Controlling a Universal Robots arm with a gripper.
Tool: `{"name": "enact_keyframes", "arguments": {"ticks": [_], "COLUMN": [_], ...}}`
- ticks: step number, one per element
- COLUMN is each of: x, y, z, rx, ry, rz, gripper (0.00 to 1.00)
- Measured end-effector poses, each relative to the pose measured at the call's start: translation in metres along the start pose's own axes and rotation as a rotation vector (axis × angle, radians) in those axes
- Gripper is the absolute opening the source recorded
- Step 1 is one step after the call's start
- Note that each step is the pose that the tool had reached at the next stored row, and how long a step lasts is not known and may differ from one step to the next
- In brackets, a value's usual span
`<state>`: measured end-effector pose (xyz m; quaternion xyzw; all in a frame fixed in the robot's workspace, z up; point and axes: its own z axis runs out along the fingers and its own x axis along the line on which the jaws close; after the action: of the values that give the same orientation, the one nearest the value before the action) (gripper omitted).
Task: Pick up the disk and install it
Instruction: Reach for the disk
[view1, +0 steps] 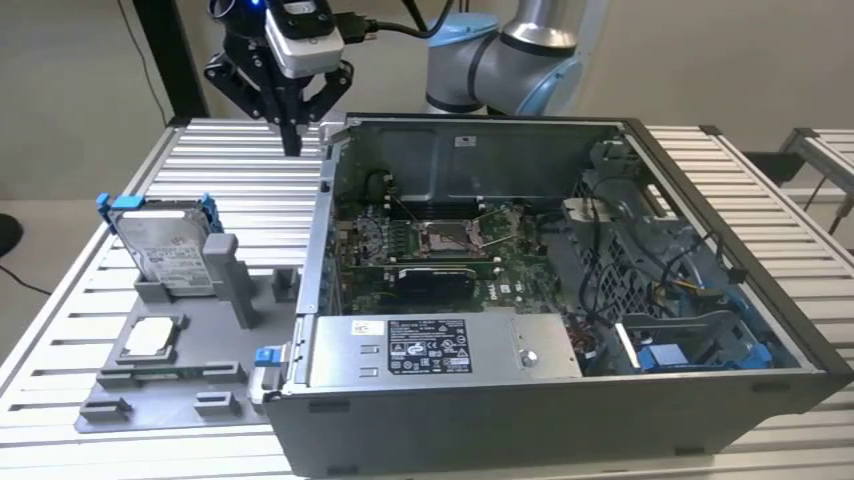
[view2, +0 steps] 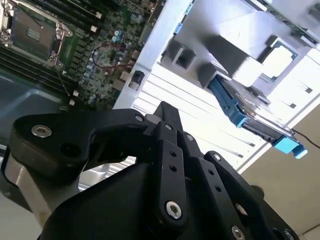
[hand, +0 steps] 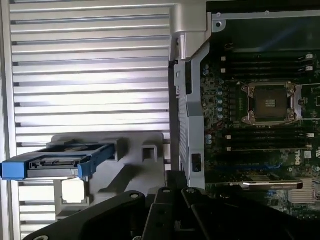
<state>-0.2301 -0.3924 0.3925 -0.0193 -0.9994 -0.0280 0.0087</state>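
The disk (view1: 166, 245), a silver-grey drive with a white label in a blue frame, stands upright in a grey holder (view1: 238, 285) on the exterior view's left. My gripper (view1: 291, 148) hangs above the slatted table behind the disk, close to the open computer case's (view1: 322, 205) left wall. Its black fingers meet at the tip and hold nothing. In both wrist views the closed finger tips (view2: 165, 108) (hand: 175, 176) point down beside the case wall, with the disk (view2: 250, 112) (hand: 55, 165) off to one side.
A small square chip (view1: 147, 336) lies on the grey holder's low part. Inside the case are the motherboard (view1: 427, 245), a grey power supply box (view1: 434, 347) and a blue-trimmed bay (view1: 674, 355) at the exterior view's right. The slatted table (view1: 220, 165) surrounds everything.
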Motion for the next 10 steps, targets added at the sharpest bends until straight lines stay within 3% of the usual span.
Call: {"name": "enact_keyframes", "arguments": {"ticks": [10], "x": [0.0134], "y": [0.0008], "z": [0.0003], "rx": [0.0004], "ry": [0.0009], "rz": [-0.025], "gripper": [0.0]}}
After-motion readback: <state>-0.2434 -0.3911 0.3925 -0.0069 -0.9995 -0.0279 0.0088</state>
